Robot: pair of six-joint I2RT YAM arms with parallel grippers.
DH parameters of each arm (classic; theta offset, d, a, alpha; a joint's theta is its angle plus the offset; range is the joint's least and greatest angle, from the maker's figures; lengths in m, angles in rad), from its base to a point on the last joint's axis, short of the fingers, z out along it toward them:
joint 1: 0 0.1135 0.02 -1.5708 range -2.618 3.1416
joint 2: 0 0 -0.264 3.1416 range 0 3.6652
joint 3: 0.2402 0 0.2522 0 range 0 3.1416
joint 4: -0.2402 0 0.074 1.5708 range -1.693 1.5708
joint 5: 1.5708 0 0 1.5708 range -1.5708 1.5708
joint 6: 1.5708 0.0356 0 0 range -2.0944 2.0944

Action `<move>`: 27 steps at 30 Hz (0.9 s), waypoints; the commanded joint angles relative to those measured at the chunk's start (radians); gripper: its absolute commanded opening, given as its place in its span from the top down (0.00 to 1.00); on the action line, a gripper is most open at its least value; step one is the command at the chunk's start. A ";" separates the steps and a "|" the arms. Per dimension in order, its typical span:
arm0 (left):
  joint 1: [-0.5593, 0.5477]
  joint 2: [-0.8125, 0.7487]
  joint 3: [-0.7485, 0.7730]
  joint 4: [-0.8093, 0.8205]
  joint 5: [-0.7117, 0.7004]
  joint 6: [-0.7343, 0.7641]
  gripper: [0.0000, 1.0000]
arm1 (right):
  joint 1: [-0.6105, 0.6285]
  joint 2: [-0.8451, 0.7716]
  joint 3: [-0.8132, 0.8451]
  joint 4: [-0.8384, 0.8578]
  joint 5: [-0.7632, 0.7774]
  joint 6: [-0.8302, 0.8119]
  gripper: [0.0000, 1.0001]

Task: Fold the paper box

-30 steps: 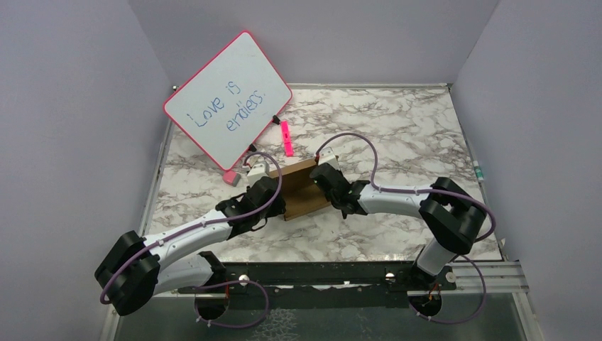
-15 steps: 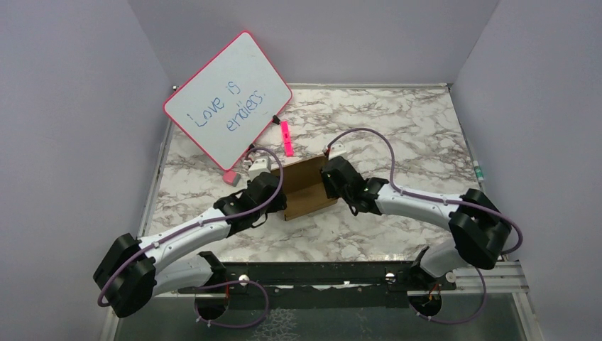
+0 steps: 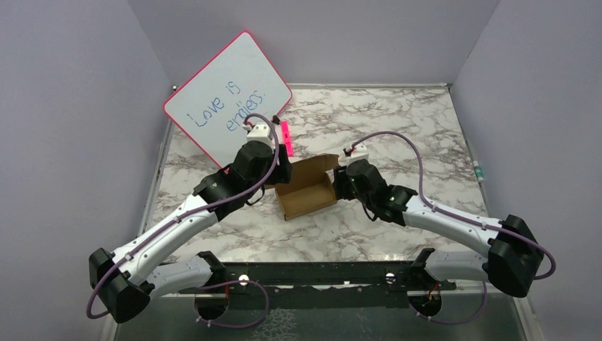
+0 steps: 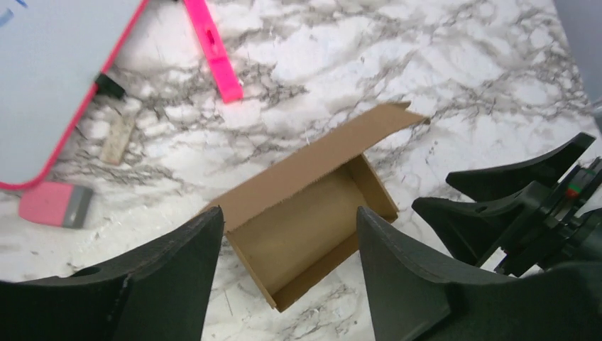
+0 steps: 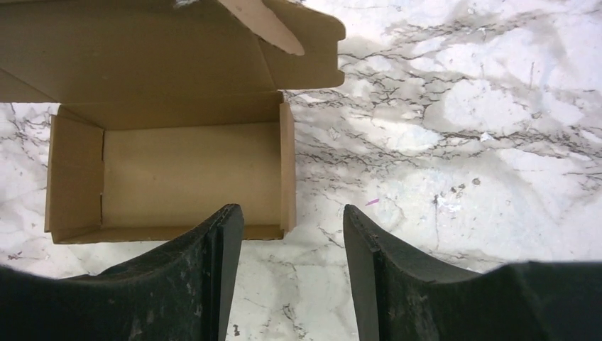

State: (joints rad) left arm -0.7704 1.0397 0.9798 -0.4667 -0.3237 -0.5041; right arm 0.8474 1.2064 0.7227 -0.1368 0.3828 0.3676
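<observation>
The paper box (image 3: 307, 190) is brown cardboard and sits on the marble table as an open tray with four walls up. Its lid flap (image 4: 319, 153) lies open toward the back. My left gripper (image 3: 281, 170) is open and empty, raised over the box's left end. In the left wrist view the box (image 4: 305, 231) shows between its fingers (image 4: 289, 212). My right gripper (image 3: 340, 182) is open and empty, just right of the box. In the right wrist view (image 5: 291, 209) it hovers off the near right corner of the box (image 5: 177, 174).
A pink-rimmed whiteboard (image 3: 227, 99) with writing leans at the back left. A pink marker (image 3: 286, 138) lies behind the box. A pink eraser (image 4: 55, 202) lies by the whiteboard's lower edge. Purple walls close in the table (image 3: 397, 128) on three sides.
Both grippers have come off the box. The left one has risen and moved back, the right one has risen too, but less. The box now stands uncovered with its lid open.
</observation>
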 commanded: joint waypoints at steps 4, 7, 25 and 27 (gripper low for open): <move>0.144 -0.054 0.049 -0.151 -0.085 0.047 0.19 | -0.189 -0.064 -0.029 0.069 -0.262 -0.060 0.39; 0.294 -0.082 -0.003 -0.129 0.048 0.047 0.18 | -0.319 -0.056 -0.028 0.126 -0.493 -0.114 0.38; 0.496 -0.160 -0.076 -0.139 0.234 0.201 0.12 | -0.421 0.198 0.231 0.108 -0.877 -0.535 0.27; 0.496 -0.152 -0.068 -0.144 0.271 0.251 0.12 | -0.421 0.231 0.275 0.057 -0.904 -0.576 0.27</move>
State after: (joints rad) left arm -0.2787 0.8906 0.8684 -0.5949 -0.1158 -0.3878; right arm 0.4305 1.3869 0.9134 -0.0051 -0.4198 -0.0837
